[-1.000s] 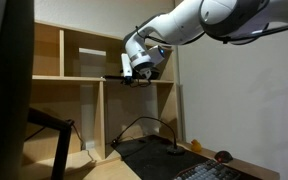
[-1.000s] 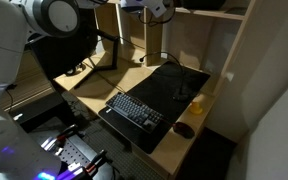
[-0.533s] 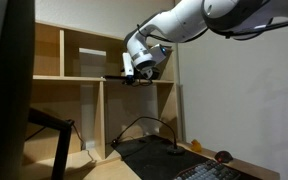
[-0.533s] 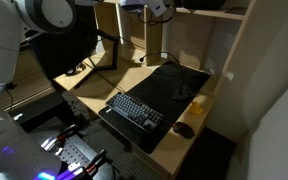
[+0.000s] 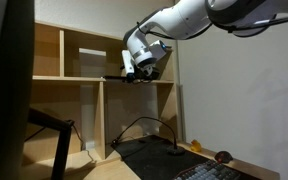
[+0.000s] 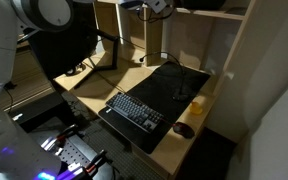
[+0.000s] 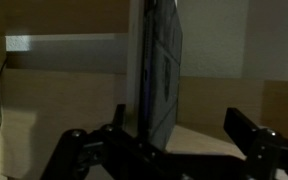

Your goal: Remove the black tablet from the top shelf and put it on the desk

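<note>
In the wrist view the black tablet appears as a thin dark slab lying flat on the pale top shelf. My gripper is open, with the tablet between the two fingers and close to the left one. I cannot tell if that finger touches it. In the first exterior view the gripper is at the front of a top shelf compartment. In that view, part of the tablet shows to the left of the gripper. The pale wooden desk lies below.
A black desk mat with a keyboard covers much of the desk, with a mouse and a small yellow object beside it. A dark monitor stands at one end. Cables hang below the shelf.
The arm has shifted very slightly at the shelf; the gripper stays at the same compartment, still open.
</note>
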Controlling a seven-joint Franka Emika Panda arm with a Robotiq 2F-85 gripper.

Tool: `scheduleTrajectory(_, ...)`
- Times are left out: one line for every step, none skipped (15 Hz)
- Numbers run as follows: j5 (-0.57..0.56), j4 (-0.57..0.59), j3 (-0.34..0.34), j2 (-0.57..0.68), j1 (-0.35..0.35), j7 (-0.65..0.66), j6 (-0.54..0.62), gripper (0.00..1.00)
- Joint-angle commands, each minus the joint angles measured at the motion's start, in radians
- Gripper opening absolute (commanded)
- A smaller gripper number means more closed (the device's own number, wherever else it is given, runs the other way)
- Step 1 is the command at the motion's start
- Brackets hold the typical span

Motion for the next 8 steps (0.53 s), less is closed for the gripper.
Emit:
scheduleTrajectory(-0.041, -0.021, 0.037, -0.019, -0.023, 0.021, 0.010, 1.00)
scheduleTrajectory(-0.039, -0.042, 0.037, -0.040, -0.021, 0.020, 0.010, 1.00)
scheduleTrajectory(-0.039, -0.060, 0.037, -0.058, -0.021, 0.020, 0.009, 1.00)
scheduleTrajectory(-0.038, -0.073, 0.036, -0.069, -0.020, 0.020, 0.008, 1.00)
scheduleTrajectory(-0.030, -0.066, 0.040, -0.063, -0.023, 0.020, 0.012, 1.00)
scheduleTrajectory(-0.036, -0.051, 0.041, -0.041, -0.020, 0.028, 0.023, 1.00)
scheduleTrajectory(-0.035, -0.033, 0.051, -0.022, -0.022, 0.028, 0.032, 1.00)
scheduleTrajectory(0.011, -0.006, 0.034, 0.003, -0.004, 0.008, 0.041, 1.00)
